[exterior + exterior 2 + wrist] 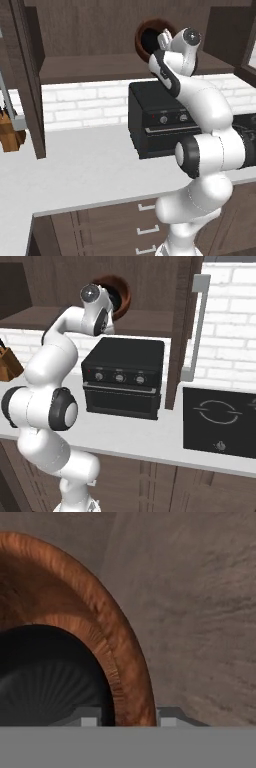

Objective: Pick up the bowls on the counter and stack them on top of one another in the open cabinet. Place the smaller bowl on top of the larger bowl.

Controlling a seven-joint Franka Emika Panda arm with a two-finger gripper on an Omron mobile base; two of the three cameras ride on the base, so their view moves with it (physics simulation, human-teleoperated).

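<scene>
The end effector (124, 721) is hard to see. From the base views the white arm (200, 150) covers it, and the camera on the hand shows just the two small tips at the bottom edge. One tip sits inside the rim of the big brown bowl (125, 662) and the other sits outside it, so the rim is between them. They look clamped on the rim, but I cannot tell for sure.

The arm stands up from the near side, bends over the bench (75, 175), and reaches up and far into the open cabinet (75, 67). Its wrist points at the bowl.

The big brown bowl (150, 30) is up in the cabinet, tipped on its side so its dark inside faces the room. The arm hides part of it in both base views. From the right it peeks out behind the wrist (122, 298).

The hand view shows something dark and shiny inside the brown bowl. It may be the small black bowl (50, 677), but the base views are too dark there to tell.

A black oven (125, 378) sits on the bench under the cabinet. The right view also shows a black stove top (220, 423).
</scene>
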